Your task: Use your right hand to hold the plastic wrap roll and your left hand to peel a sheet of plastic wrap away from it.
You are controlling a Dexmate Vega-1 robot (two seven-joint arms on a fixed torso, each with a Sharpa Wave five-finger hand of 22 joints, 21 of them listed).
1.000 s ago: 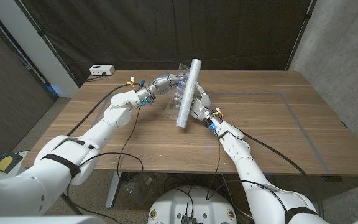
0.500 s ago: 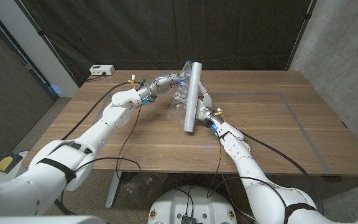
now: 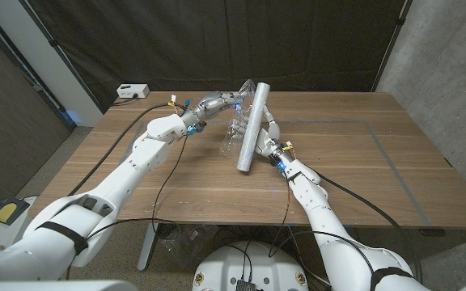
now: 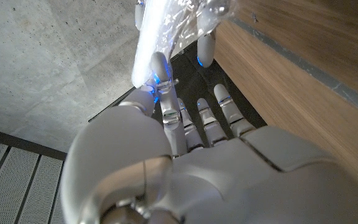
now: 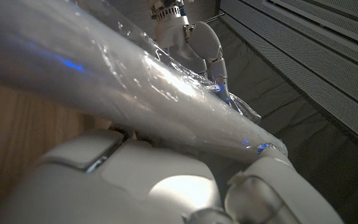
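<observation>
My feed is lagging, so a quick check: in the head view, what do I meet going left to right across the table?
White box at the table's far left corner → left robot hand pinching the loose plastic wrap → plastic wrap roll, tilted → right robot hand holding it.

Both arms are glossy white moulded shells with black bands at the joints. Black cables run along each forearm. The left robot hand (image 3: pixel 226 100) and right robot hand (image 3: pixel 264 132) have silver-grey fingers; blue lights and coloured wires mark the wrists.
</observation>
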